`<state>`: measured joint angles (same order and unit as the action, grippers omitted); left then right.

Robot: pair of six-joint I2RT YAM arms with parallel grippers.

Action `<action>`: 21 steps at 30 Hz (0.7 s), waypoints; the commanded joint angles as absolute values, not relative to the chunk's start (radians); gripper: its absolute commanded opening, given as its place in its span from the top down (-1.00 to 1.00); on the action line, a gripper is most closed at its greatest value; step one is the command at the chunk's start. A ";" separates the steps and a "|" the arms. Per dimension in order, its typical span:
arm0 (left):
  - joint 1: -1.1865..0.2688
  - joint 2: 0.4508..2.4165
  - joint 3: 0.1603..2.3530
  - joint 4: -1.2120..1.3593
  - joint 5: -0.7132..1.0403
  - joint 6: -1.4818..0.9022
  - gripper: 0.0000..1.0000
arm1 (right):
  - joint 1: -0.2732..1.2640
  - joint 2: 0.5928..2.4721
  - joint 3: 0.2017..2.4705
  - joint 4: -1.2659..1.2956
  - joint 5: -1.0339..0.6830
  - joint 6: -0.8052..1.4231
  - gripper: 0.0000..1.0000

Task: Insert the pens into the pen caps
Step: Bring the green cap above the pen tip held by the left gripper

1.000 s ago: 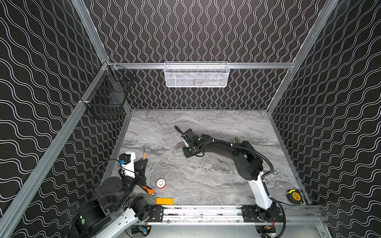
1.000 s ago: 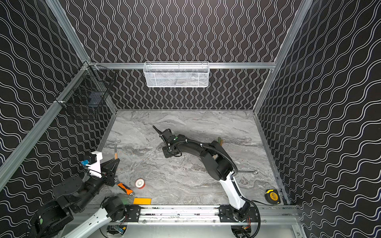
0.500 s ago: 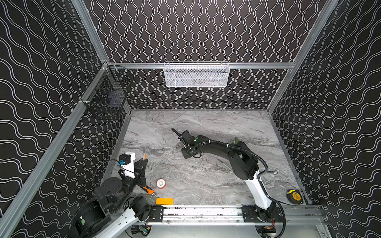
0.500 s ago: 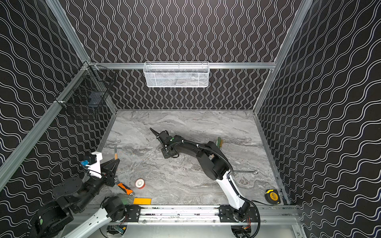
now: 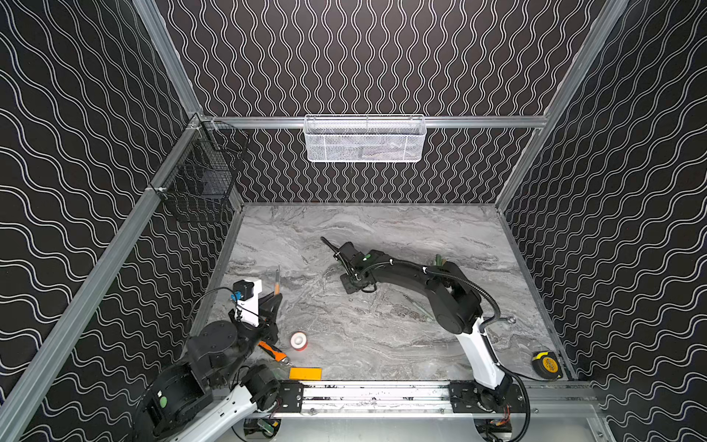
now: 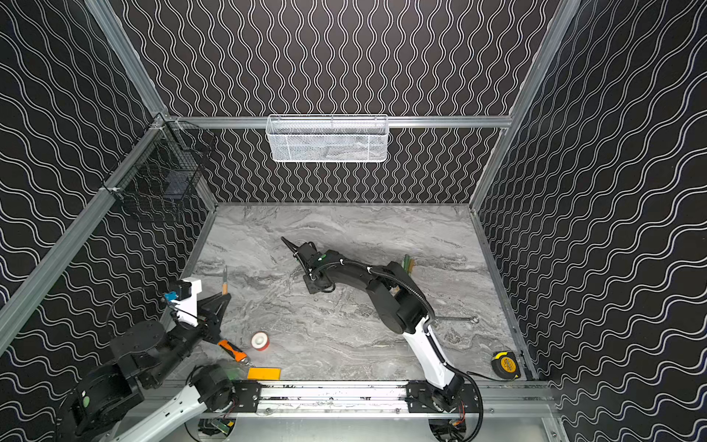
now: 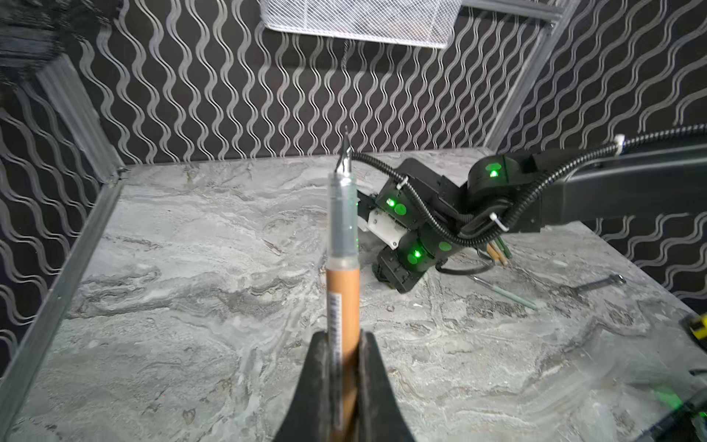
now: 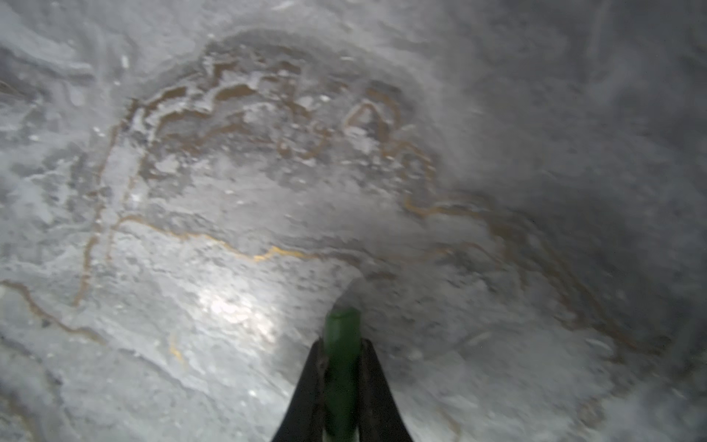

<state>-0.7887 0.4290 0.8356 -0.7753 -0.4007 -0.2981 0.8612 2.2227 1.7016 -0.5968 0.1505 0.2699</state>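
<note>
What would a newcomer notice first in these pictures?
The left end effector, at the table's front left, grips an uncapped tan pen. The right end effector, mid-table, is shut on a green cap. Wavy black walls surround everything.

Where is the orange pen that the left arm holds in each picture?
Both top views: the orange pen is at the left, poking from the left gripper.
Left wrist: pen in the middle, between the jaws.
Right wrist: not there.
Shared landmark, except right wrist: white basket at the back.

Perhaps five pens (image 7: 343,298), one green cap (image 8: 341,344)
</note>
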 commanded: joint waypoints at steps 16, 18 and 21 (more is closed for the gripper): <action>-0.791 0.780 0.580 -0.143 0.228 -0.380 1.00 | 0.600 1.354 0.852 0.383 -0.413 0.434 0.81; -0.790 0.805 0.553 -0.055 0.305 -0.391 1.00 | 0.594 1.311 0.804 0.491 -0.467 0.478 0.81; -0.791 0.861 0.549 -0.004 0.377 -0.392 1.00 | 0.592 1.285 0.763 0.634 -0.544 0.560 0.82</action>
<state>-0.7914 0.8322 0.5541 -0.1699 0.2359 -0.3801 0.5953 1.3022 0.7883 0.3874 -0.4278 0.4599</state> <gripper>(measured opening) 0.104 0.144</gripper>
